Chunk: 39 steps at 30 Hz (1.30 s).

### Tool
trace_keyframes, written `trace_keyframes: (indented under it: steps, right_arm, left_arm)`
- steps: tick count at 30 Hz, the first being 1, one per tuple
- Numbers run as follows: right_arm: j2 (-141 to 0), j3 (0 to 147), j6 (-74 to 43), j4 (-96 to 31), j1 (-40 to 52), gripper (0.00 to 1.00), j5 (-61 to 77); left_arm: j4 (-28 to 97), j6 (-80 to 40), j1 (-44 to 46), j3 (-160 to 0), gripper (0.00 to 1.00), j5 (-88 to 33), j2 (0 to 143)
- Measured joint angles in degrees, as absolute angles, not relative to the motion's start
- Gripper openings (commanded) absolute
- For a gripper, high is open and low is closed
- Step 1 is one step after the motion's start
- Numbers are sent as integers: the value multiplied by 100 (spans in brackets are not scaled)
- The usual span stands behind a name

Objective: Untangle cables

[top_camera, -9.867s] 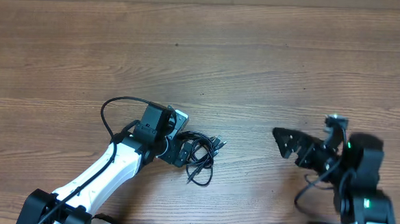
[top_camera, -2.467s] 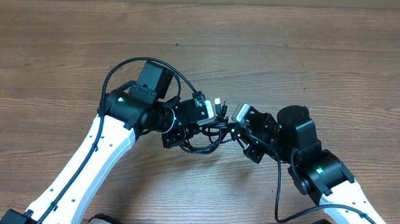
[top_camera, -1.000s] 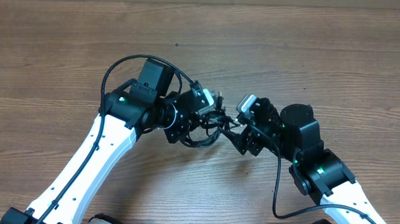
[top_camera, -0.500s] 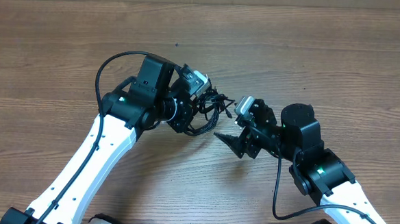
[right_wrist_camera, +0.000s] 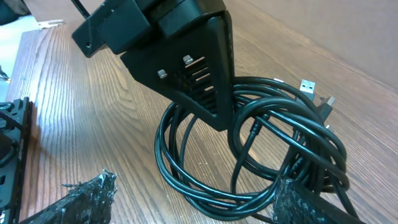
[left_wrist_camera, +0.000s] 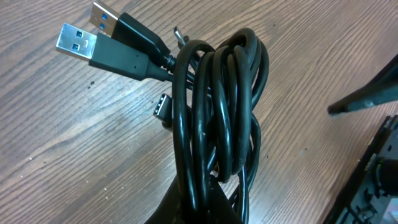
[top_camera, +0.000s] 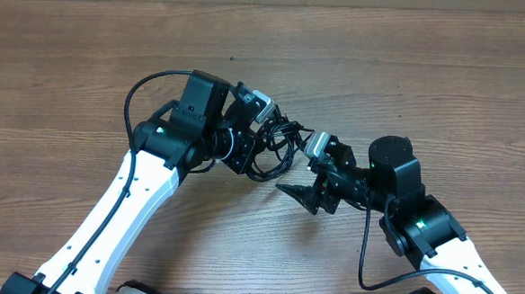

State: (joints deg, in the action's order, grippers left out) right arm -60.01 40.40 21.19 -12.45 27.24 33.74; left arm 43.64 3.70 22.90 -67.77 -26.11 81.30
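Left claw clenched on knotted thin black cable bundle; right claw released nearby, should probably pinch one loop next.

The cables have a smooth, glossy black plastic sheath, and their plugs end in bright bare-metal shells behind matt black moulded grips. The surface is matt brown wood grain. The left fingers are smooth matt black plastic with small metal screws, while the right fingers look rough, crinkled and dull black.
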Motion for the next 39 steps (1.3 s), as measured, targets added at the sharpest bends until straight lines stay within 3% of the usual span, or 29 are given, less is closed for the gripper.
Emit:
trace_keyframes:
  steps: [14, 18, 28, 39]
  right_arm:
    - [-6060, 4040, 2126, -1138, 2727, 81, 3358]
    - [-6060, 4040, 2137, -1118, 2727, 86, 3282]
    - [-6060, 4040, 2716, -1116, 2724, 85, 3242]
    - [-6060, 4040, 3251, -1017, 2727, 67, 3035]
  left_arm:
    - [4362, -1243, 2290, -6777, 4, -2657, 8130]
    - [4362, -1865, 2290, -6777, 4, -2659, 8130]
    - [4362, -3581, 2290, -6777, 4, -2665, 8130]
    - [4362, -4139, 2320, -6777, 4, -2917, 8130]
